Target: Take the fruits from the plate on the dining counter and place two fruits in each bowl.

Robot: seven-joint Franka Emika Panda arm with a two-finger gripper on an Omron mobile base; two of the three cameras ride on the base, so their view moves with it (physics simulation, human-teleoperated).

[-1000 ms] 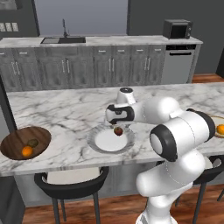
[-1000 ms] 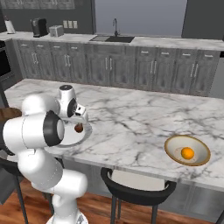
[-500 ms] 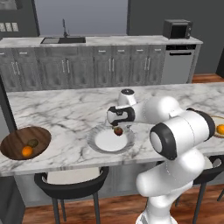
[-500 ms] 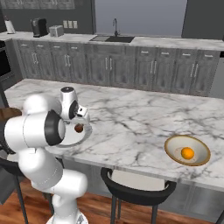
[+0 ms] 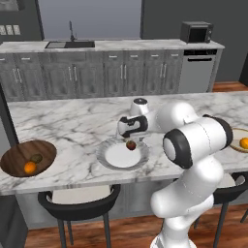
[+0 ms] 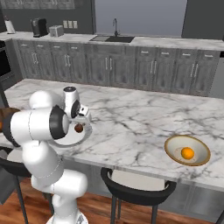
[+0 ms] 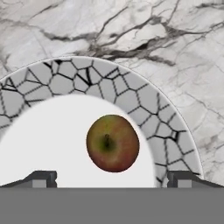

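Two fingers (image 7: 43, 177) straddling apple (image 7: 113, 143).

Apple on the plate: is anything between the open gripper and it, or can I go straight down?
Nothing visible blocks it. The gripper is open above the reddish-brown apple, which lies alone on the plate, with one fingertip standing to each side of it.
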